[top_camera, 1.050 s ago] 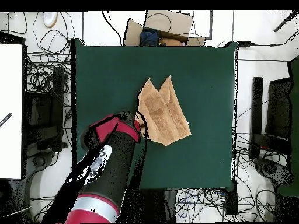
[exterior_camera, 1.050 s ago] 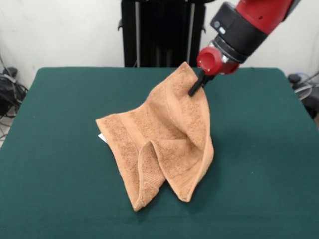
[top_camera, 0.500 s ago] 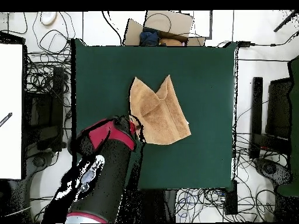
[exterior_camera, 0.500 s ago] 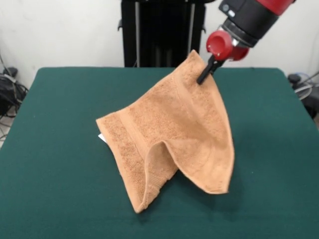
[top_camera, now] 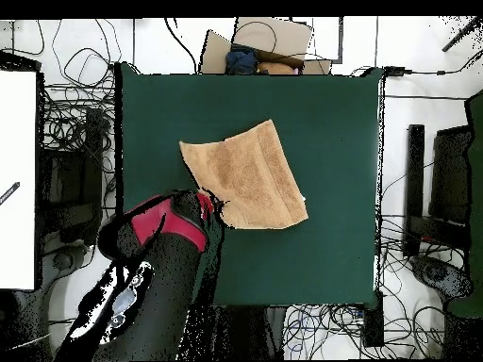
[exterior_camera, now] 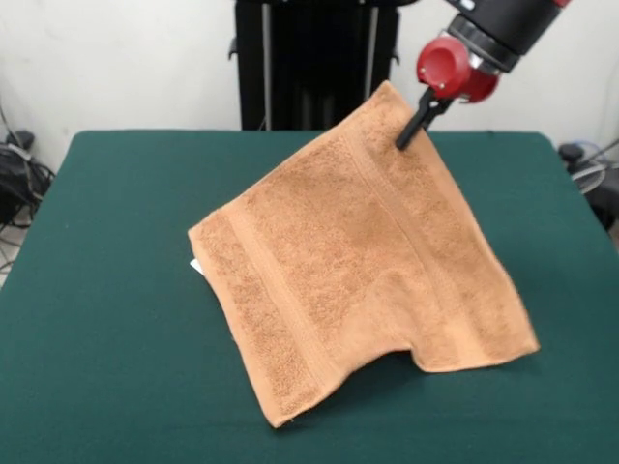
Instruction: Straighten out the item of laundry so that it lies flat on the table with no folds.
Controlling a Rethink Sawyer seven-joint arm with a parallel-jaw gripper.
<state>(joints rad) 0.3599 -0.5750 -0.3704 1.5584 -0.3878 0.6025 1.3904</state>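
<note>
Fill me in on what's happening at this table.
The red and black arm's claw is shut on one corner of the orange-tan towel, holding that corner up above the green table. The towel is spread open into a slanted sheet, its lower edge resting on the table. It is not yet lying flat.

The claw (exterior_camera: 414,127) pinches the towel's (exterior_camera: 358,261) raised far corner. From there the towel slopes down toward the near side, its lower edge resting on the desk (exterior_camera: 116,319) below the claw.
</note>
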